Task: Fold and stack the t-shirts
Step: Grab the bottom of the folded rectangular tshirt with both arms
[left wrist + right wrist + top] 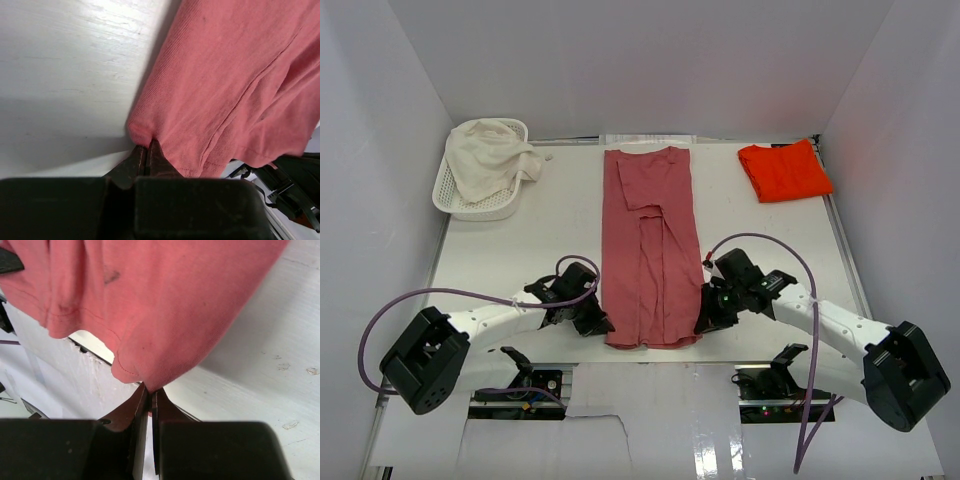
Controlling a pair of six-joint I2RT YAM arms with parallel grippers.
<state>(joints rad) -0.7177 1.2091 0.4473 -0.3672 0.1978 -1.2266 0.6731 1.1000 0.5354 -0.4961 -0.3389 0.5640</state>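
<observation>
The dusty rose-red t-shirt [650,245] lies as a long narrow strip down the middle of the table, both sides folded in, its hem at the near edge. My left gripper [602,325] is shut on its near left corner [142,132]. On the other side, my right gripper [701,322] pinches the near right corner [150,375], and the cloth there is lifted slightly off the table. A bright orange-red t-shirt [783,170] lies folded at the far right.
A white lattice basket [470,200] with a cream cloth [492,155] in it stands at the far left. White walls close in the table on three sides. The near table edge [650,362] runs just below the hem.
</observation>
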